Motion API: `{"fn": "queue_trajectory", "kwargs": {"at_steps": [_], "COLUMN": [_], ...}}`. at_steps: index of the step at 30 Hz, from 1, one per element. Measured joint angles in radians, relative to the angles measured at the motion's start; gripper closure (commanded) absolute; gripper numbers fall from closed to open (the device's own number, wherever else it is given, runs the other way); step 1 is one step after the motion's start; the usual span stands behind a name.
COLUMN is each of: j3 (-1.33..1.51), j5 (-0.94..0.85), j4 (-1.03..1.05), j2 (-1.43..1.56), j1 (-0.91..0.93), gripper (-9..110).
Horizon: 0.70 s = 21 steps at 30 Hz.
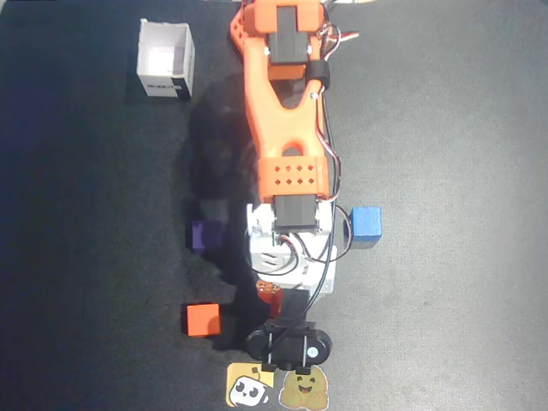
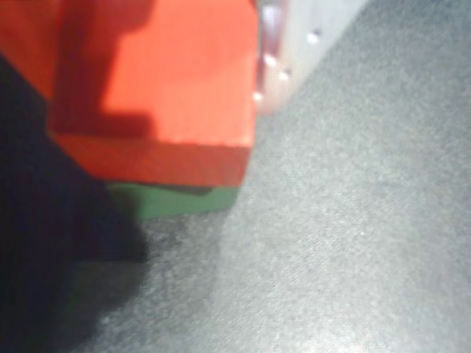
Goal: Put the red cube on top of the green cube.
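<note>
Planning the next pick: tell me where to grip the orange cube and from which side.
Take the orange cube by two opposite side faces, coming straight down from above. It lies flat on the mat with nothing touching it, so every side is free.

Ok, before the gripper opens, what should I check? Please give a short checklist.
1. Red cube above green cube: ok, in the wrist view.
2. Red cube resting flat on green: cannot tell, the seam is shadowed.
3. Edges aligned: cannot tell, most of the green cube is hidden.
4. Gripper open or shut: shut.
5. Orange cube, purple cube and blue cube apart from the stack: ok.
</note>
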Motion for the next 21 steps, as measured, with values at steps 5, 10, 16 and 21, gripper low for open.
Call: {"fn": "queue_trajectory", "kwargs": {"at_steps": [5, 10, 16, 21], "j3": [0.017, 0.037, 0.038, 0.048], "j5": [0.0, -0.002, -0.002, -0.002], "j4": [0.0, -0.014, -0.017, -0.02], "j2": [-0.002, -0.002, -0.002, 0.0], "j1": [0.0, 0.002, 0.002, 0.002], "gripper": [96, 94, 90, 87]}}
